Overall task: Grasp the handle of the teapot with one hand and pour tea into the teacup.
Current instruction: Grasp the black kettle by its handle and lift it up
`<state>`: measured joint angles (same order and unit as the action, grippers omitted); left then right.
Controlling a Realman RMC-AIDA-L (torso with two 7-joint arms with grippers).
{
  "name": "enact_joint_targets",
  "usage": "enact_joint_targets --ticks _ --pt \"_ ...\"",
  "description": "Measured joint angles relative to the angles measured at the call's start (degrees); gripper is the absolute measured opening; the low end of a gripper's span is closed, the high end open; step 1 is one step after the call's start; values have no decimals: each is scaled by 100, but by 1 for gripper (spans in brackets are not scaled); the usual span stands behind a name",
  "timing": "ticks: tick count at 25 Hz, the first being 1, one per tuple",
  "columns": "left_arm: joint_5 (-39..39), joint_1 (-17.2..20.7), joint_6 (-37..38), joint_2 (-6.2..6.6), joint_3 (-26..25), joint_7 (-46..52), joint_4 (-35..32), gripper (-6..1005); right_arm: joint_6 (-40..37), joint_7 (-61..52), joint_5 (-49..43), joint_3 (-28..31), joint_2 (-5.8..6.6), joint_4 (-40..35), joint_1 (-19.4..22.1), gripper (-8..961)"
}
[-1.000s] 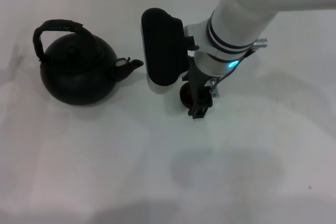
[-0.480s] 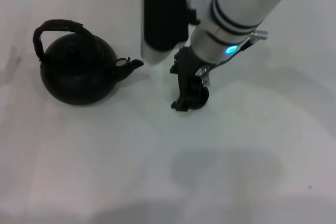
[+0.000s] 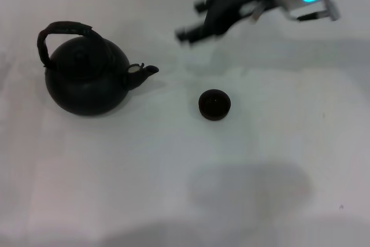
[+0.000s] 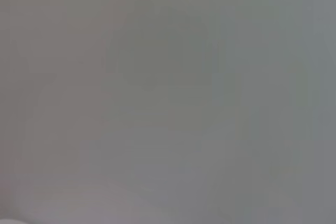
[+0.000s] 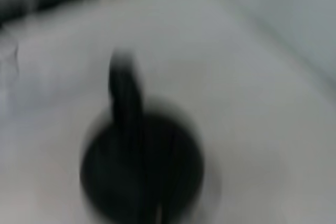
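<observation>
The teapot (image 3: 87,80) stands at the left of the white table, its spout pointing right toward the teacup (image 3: 214,104). Its dark-brown wrapped handle (image 3: 58,32) arches over its top, leaning left. The small black teacup stands alone at the table's middle. My right gripper (image 3: 192,21) is raised above the far side of the table, beyond the teacup and to the right of the teapot, open and empty, blurred by motion. The right wrist view shows a blurred dark round shape with a dark strip above it, seemingly the teapot (image 5: 142,171). My left gripper is out of view.
The white tabletop (image 3: 115,166) spreads around both objects. A grey patch lies on the near side. The left wrist view shows only a plain grey surface.
My right gripper has let go of the teacup, risen and swung toward the far side. The teacup is left standing on the table. The teapot has not moved.
</observation>
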<state>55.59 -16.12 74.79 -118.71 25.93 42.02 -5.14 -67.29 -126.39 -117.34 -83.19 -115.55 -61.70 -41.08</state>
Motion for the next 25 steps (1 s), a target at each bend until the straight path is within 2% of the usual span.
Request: enact_joint_targets --ticks 4,7,9,10,11,15,19,21,25 --pt "-67 53 0 -18 10 0 18 886 70 1774 2492 829 18 490 846 861" --pt "-67 88 15 -19 23 5 20 887 9 3082 4430 1217 30 1300 1267 860" --pt "-69 106 29 -21 18 14 21 887 -92 3975 5520 1311 32 1852 1409 860" --pt "-77 121 37 -21 10 45 22 887 -226 4987 6499 1329 28 2544 1485 859" --pt "-77 121 37 -21 10 45 22 887 -226 4987 6499 1329 28 2544 1485 859" --pt "-80 145 46 -30 9 258 29 887 -411 7483 8149 1287 -40 3872 1452 859" --pt "-79 176 49 -30 16 537 38 887 -728 9331 9478 967 -62 4898 1349 858" --pt "-65 198 49 -27 28 664 40 887 -829 9672 9999 863 -62 5183 1348 857" --pt "-50 285 46 -22 37 716 84 887 -844 9352 10471 869 -37 5387 1481 857"
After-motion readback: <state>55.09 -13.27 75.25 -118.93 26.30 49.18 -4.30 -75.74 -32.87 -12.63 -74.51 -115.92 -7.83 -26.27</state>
